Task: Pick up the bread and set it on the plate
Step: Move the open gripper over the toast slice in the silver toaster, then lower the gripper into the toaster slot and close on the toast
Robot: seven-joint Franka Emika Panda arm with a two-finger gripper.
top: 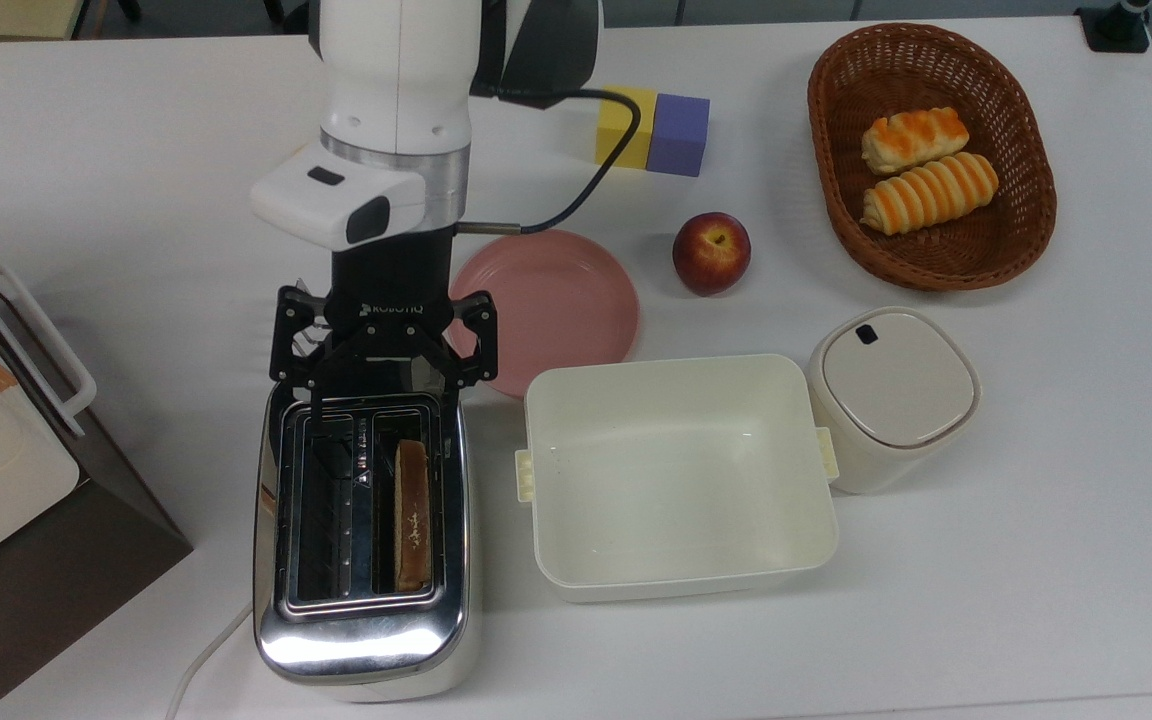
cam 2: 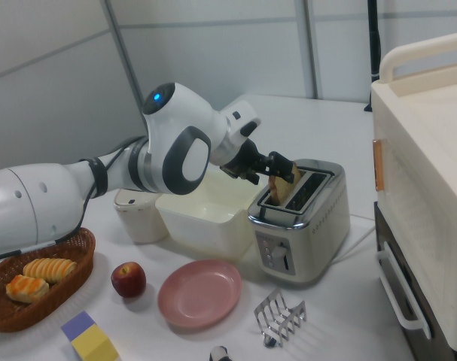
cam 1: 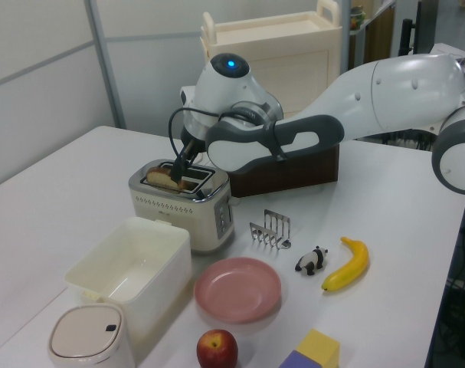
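White "ROBOTIQ" lettering on the black hand above the toaster.

- The toaster is open from above — the bread stands in the slot on the top view's right, the other slot is empty.
- The gripper hangs with fingers spread over the toaster's far end.
- The plate lies bare, just beside the toaster.
- The cream tub stands close against the plate — the apple is near.

Glossy chrome toaster, woven wicker basket, matt pink plate.
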